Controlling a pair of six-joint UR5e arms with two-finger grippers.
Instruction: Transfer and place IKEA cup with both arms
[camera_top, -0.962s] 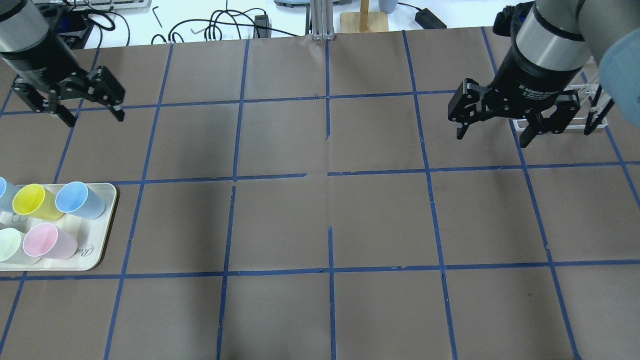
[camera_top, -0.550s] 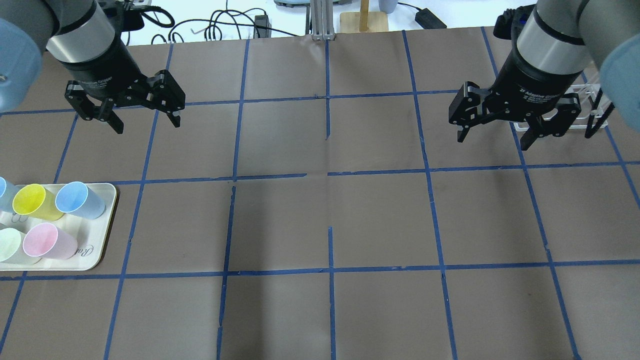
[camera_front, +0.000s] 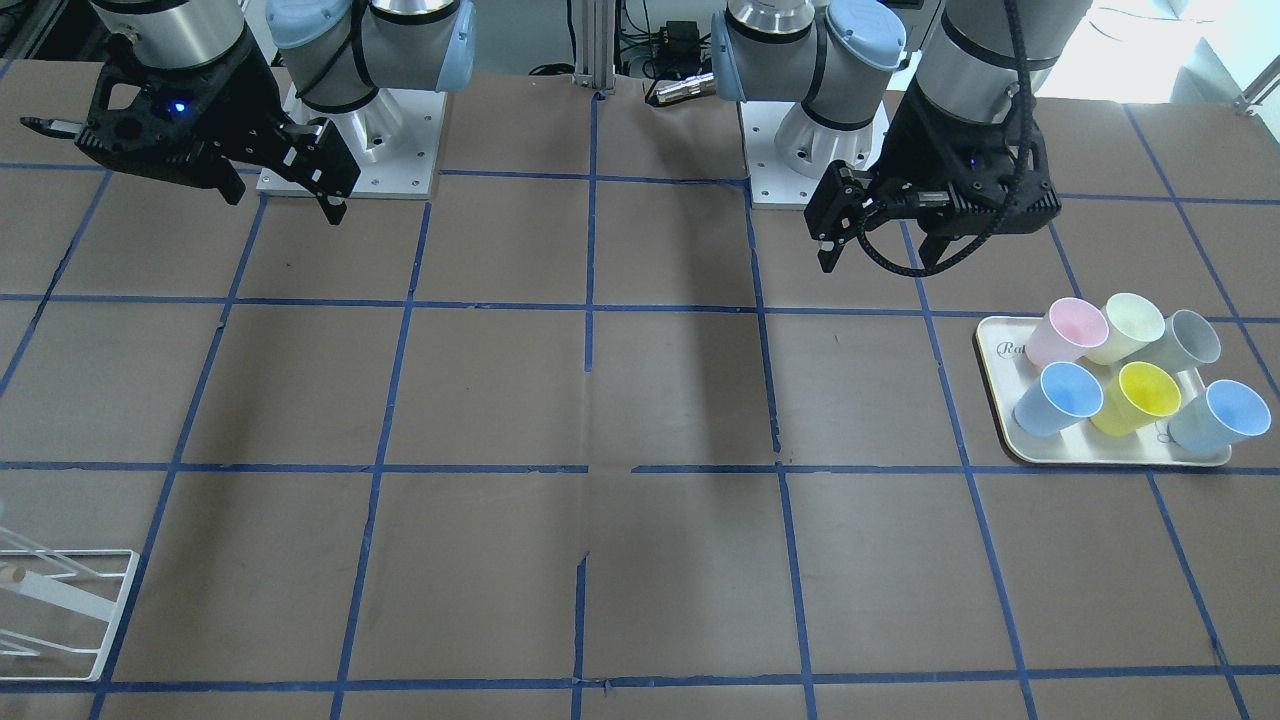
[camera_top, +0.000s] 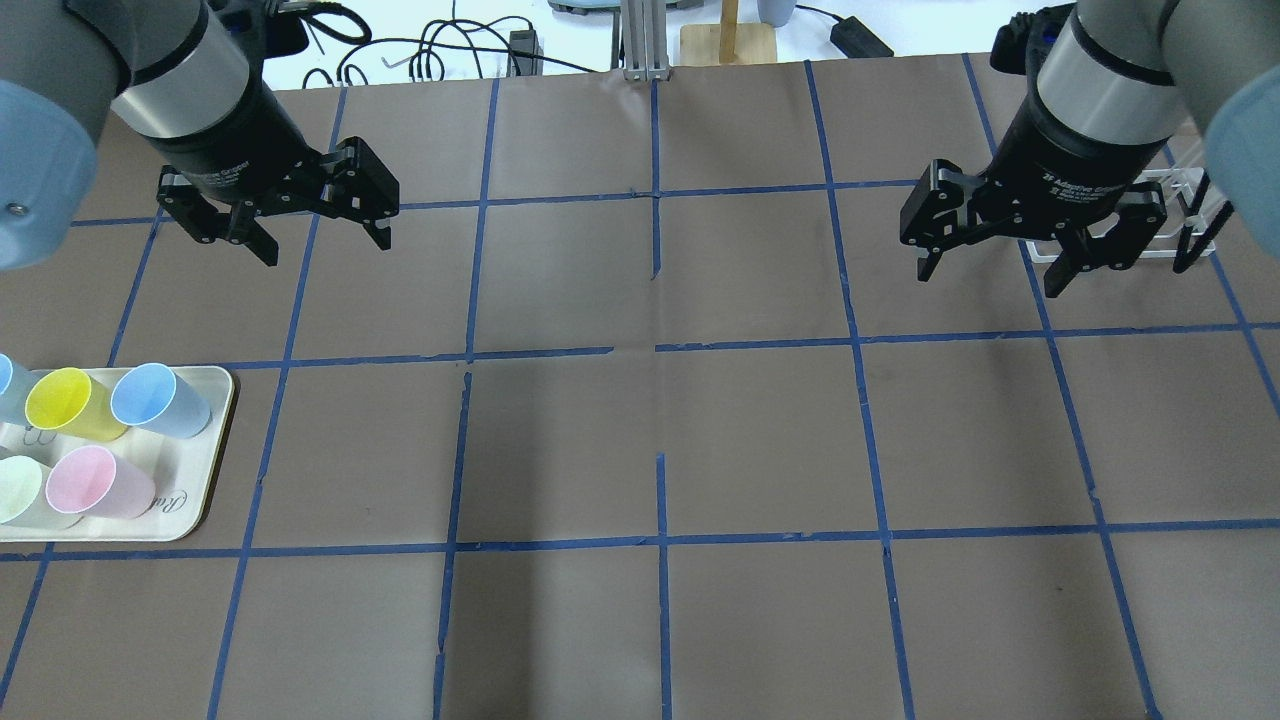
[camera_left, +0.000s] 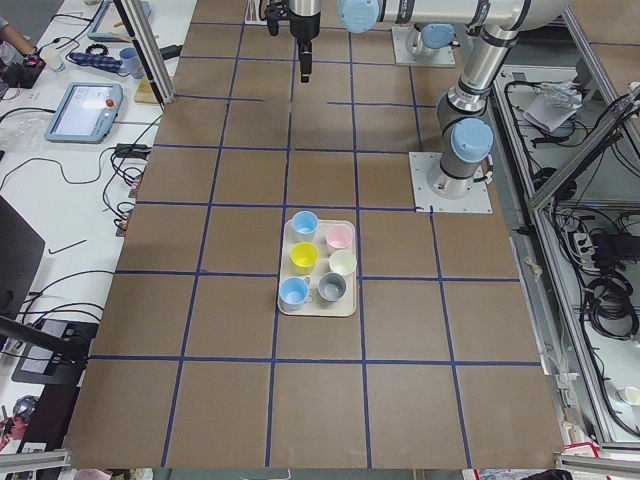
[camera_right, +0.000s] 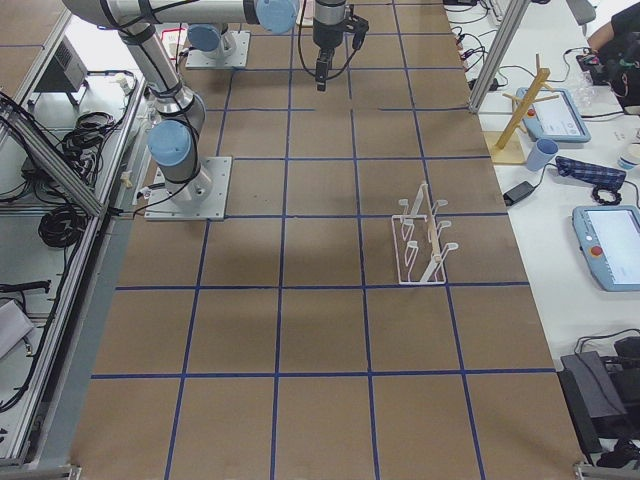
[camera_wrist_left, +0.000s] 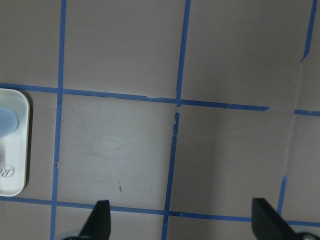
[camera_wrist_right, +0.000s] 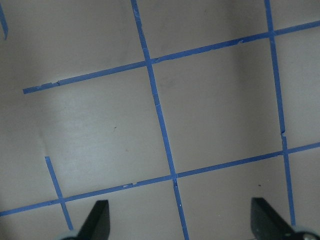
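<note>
The bright yellow IKEA cup (camera_top: 60, 400) stands upright on a cream tray (camera_top: 190, 510) at the table's left edge, among light blue, pink and pale cups. It also shows in the front view (camera_front: 1140, 395) and the left side view (camera_left: 303, 257). My left gripper (camera_top: 328, 250) is open and empty, held above the table beyond the tray and to its right. In its wrist view (camera_wrist_left: 182, 220) the tray's edge (camera_wrist_left: 15, 170) shows with part of a light blue cup. My right gripper (camera_top: 987, 282) is open and empty over the far right of the table; its wrist view (camera_wrist_right: 181, 220) shows bare table.
A white wire rack (camera_top: 1130, 215) stands at the far right, partly behind my right gripper; it also shows in the right side view (camera_right: 425, 245). The brown table is gridded with blue tape. Cables and a wooden stand lie past the far edge.
My left gripper has moved right and slightly nearer, from the far left edge toward the table's middle, still open. My right gripper has hardly moved. The cups are unmoved.
</note>
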